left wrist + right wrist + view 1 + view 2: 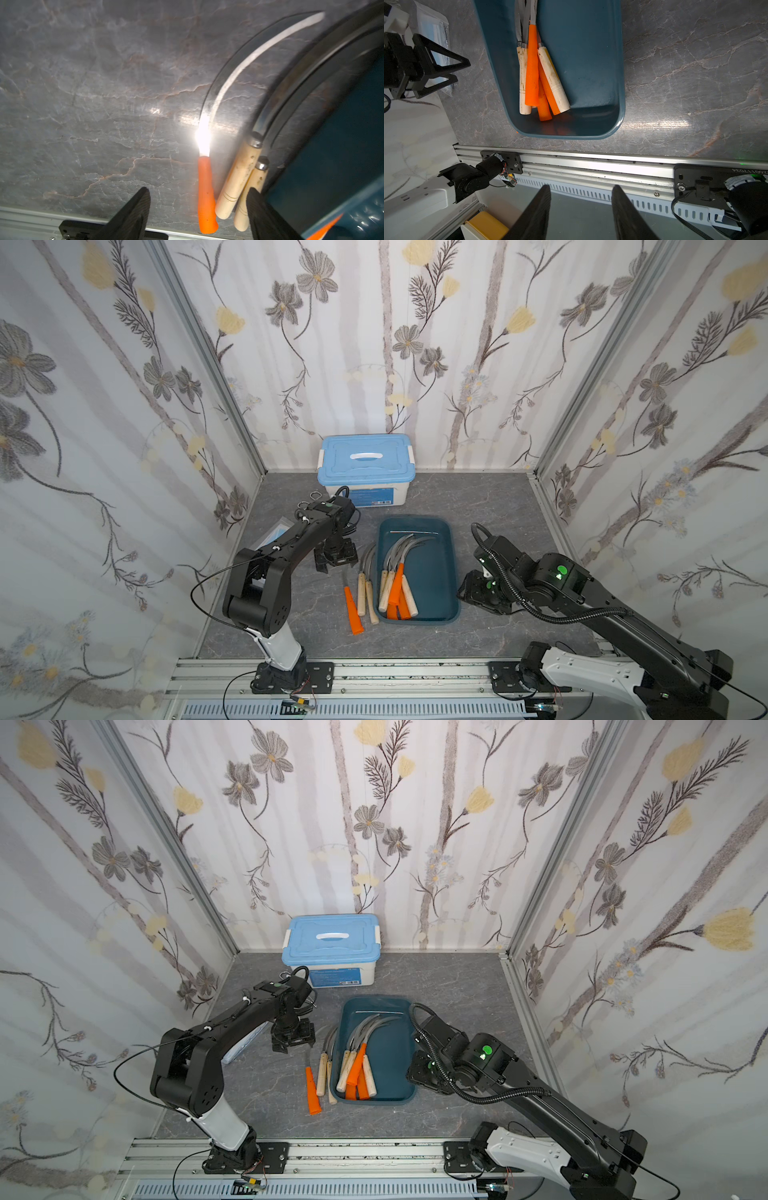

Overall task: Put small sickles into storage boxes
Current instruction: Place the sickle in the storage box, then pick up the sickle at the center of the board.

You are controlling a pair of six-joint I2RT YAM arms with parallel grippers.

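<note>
Only upside-down digits 260117034 on the black mounting plate [724, 175] are legible

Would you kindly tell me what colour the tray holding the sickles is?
Dark teal; the tray shows best in the right wrist view.

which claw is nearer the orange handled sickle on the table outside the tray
Left. The left claw hangs over the blade end of the orange-handled sickle; the right claw sits on the far side of the teal tray from it.

The tray [436, 568] is dark teal. The sickles [397, 583] have grey blades and orange or pale wooden handles. The desk [498, 506] is grey marbled, and the box lid [365, 460] is light blue.
</note>
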